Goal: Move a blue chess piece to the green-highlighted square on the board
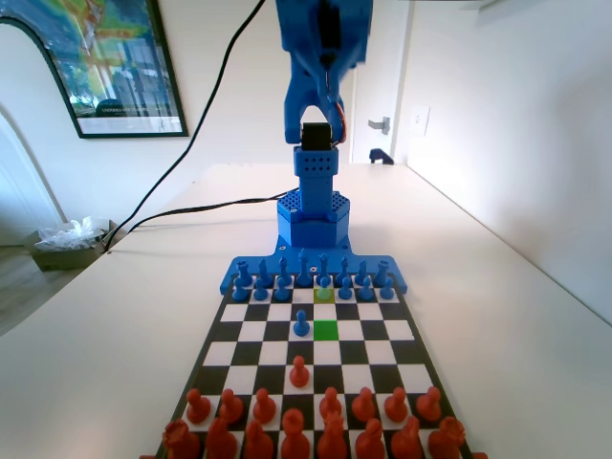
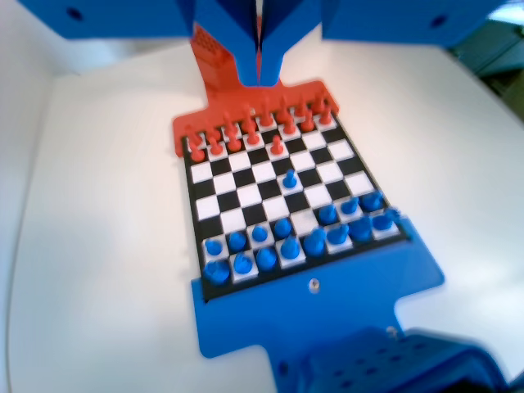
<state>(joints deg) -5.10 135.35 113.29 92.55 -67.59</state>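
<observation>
Small blue plastic pawn (image 1: 301, 324), round head, stands alone mid-board, square just left of bright green square (image 1: 326, 331) in fixed view. Blue two-finger gripper (image 2: 259, 70) clenched, empty, high above. Prob light, stiff, slick, tippy; grip slim neck.

I see a long white table (image 1: 115, 316), white walls (image 1: 229, 86), a black-framed picture (image 1: 110, 62) and a white door (image 1: 378, 86).

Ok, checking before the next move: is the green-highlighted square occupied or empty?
Empty. The green-highlighted square is bare in the fixed view; the advanced blue pawn stands on the square to its left.
</observation>
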